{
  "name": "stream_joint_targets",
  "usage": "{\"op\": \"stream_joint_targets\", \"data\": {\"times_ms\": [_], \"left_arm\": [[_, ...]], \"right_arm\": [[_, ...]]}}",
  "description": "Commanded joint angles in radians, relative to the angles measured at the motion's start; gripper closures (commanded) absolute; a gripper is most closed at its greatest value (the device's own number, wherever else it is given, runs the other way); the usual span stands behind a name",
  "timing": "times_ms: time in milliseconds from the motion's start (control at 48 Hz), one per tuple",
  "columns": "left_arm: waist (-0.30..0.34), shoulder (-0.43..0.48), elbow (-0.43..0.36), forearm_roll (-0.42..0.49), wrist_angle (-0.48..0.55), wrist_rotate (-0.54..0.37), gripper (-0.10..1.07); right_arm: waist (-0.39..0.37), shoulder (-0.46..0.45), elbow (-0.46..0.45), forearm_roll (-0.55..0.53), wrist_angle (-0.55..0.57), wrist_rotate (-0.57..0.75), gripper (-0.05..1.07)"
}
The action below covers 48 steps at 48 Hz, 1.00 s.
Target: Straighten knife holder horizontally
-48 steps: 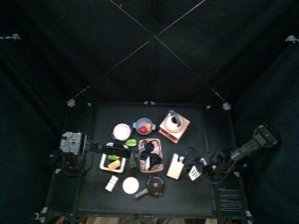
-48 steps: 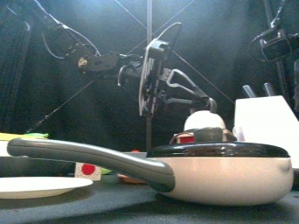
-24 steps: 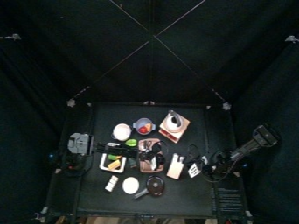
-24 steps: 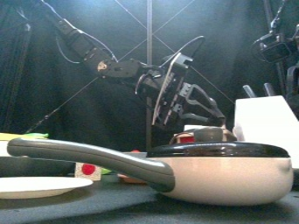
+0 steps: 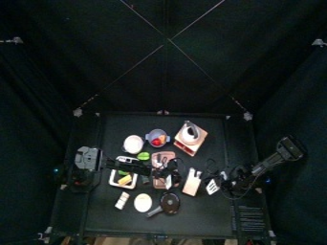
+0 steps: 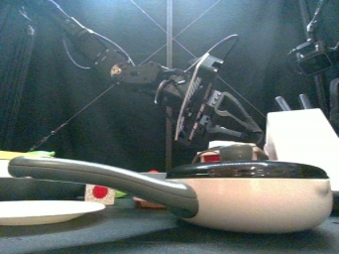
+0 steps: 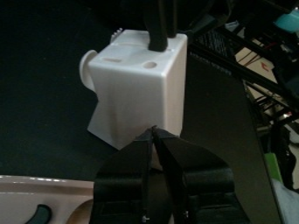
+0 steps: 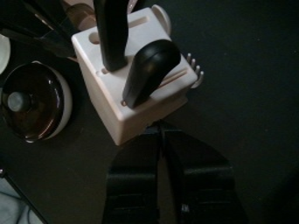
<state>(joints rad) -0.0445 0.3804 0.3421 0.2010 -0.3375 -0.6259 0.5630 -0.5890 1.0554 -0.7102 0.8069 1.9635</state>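
Pale tan and studded with black knife handles (image 8: pixel 146 70), the knife holder (image 5: pixel 192 181) sits right of centre towards the near edge of the counter (image 5: pixel 211 129), its long side running roughly near to far and a little askew. The left tool (image 7: pixel 156 140) reaches in from the left and hangs above the counter, empty, its jaws a little apart (the front view shows the spread better than its own camera). The holder lies straight ahead of its tips, close but not touching. The right tool (image 8: pixel 163 131) waits just right of the holder, jaws drawn almost together on nothing, tips pointing at the block's side. A cream saucepan (image 6: pixel 245 193) fills the near foreground, left of the holder.
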Motion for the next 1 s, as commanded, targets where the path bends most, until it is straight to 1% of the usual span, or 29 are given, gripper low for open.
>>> {"op": "stream_joint_targets", "data": {"times_ms": [0,167,375,562,792,979], "left_arm": [[-0.021,-0.031,-0.017,0.000,0.008,0.002,0.43],[-0.055,-0.029,-0.021,-0.002,0.018,0.002,0.43],[-0.060,0.000,-0.060,-0.012,0.017,0.002,0.43],[-0.057,0.020,-0.095,-0.028,0.018,0.002,0.43],[-0.040,0.052,-0.106,-0.040,0.018,0.000,0.43],[-0.015,0.058,-0.107,-0.067,0.032,0.000,0.43]], "right_arm": [[0.011,0.002,-0.021,0.005,-0.011,0.000,0.70],[0.015,0.002,-0.020,0.000,-0.011,-0.002,0.70],[0.011,0.002,-0.021,-0.015,-0.011,-0.002,0.70],[0.011,-0.012,-0.021,-0.032,-0.008,-0.003,0.70],[0.008,-0.017,-0.021,-0.048,-0.009,-0.002,0.70],[0.008,-0.017,-0.021,-0.046,-0.011,-0.003,0.70]]}}
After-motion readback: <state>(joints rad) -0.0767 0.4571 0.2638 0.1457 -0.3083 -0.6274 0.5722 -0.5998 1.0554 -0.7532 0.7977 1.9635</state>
